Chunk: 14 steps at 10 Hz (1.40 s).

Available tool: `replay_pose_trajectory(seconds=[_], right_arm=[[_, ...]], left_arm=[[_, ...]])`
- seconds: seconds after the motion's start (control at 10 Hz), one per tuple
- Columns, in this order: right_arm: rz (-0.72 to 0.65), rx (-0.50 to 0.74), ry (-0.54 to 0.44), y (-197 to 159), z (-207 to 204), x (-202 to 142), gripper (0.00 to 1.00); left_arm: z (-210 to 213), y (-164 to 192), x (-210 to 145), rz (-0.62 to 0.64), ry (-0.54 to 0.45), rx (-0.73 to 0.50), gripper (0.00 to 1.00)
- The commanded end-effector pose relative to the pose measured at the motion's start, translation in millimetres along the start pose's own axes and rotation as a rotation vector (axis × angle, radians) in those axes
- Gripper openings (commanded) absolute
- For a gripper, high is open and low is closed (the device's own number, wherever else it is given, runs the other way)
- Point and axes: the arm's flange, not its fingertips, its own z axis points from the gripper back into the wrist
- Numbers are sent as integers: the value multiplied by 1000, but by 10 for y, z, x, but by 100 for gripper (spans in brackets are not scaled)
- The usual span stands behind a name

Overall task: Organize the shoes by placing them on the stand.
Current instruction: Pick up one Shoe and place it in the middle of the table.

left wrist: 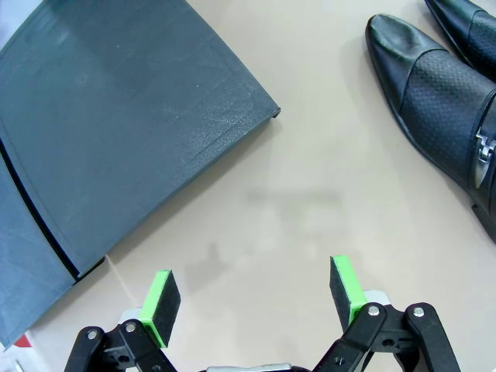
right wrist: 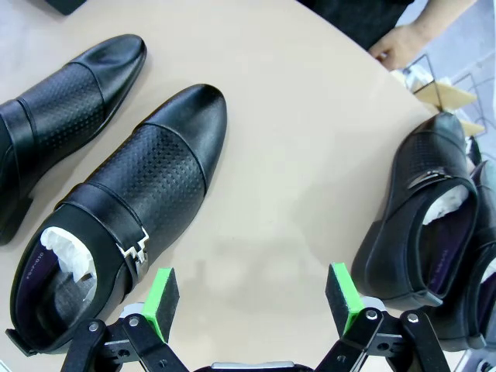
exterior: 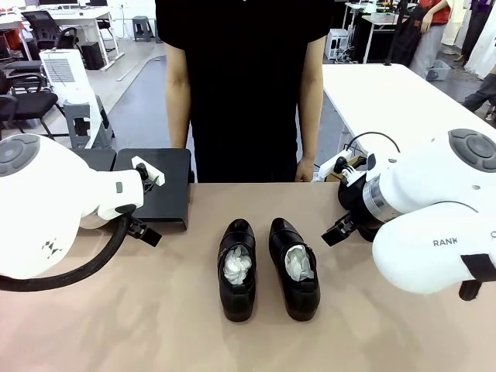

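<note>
two shiny black shoes sit side by side in the middle of the desk [exterior: 155, 325]. the left shoe [exterior: 237, 294] and the right shoe [exterior: 302, 298] are close together but apart. their toes point at the person [exterior: 248, 85] who stands at the far side. each one has crumpled white paper [exterior: 236, 265] inside.

the stand [exterior: 159, 194] is a flat black board. it lies at the far left part of the desk, off to the left of the two shoes.

the left hand [left wrist: 254, 296] hangs over bare desk, just beside a corner of the stand. its green fingers [left wrist: 163, 306] are spread wide and there is nothing between them. in the left wrist view the toe of the left shoe is near the top right.

the right hand [right wrist: 252, 298] hangs over bare desk too. its fingers are spread wide and it holds nothing. in the right wrist view the right shoe is just beside one of its fingers.

on the other side of the right hand lie two more shoes. the third shoe [right wrist: 422, 217] has a silver buckle and white paper inside. the fourth shoe [right wrist: 480, 302] is right beside it, cut off by the picture edge, and i cannot tell if they touch. the person's hand [right wrist: 399, 46] rests near the desk edge, not far from them.

all four shoes lie on the desk.
</note>
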Motion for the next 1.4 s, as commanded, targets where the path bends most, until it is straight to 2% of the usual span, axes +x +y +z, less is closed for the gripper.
replay_pose_trajectory(seconds=[0.0, 0.4, 0.5, 0.6, 0.8, 0.9, 1.0, 1.1, 1.3], right_arm=[[-1, 1, 0, 0, 0, 0, 100], [-17, 7, -3, -102, 132, 67, 100], [-33, 40, -3, -163, 213, 103, 100], [-45, 65, 8, -220, 310, 113, 100], [-153, 248, -30, -600, 703, 92, 100], [-205, 298, -47, -832, 893, 38, 100], [-259, 350, -14, -1153, 1074, -77, 100], [-320, 351, -2, -1383, 1135, -182, 100], [-398, 431, 10, -1757, 1197, -382, 100]], left_arm=[[2, 15, -3, 4, 0, 0, 100], [0, 0, 0, 0, 0, 0, 100], [160, 59, 47, 6, -9, 152, 100], [345, 109, 80, 34, -23, 225, 100], [884, 265, 115, 147, -56, 234, 100], [1149, 338, 116, 199, -76, 251, 100], [1464, 444, 86, 281, -40, 206, 100], [1661, 476, 74, 321, -83, 127, 100], [1925, 619, -7, 378, -132, 14, 100]])
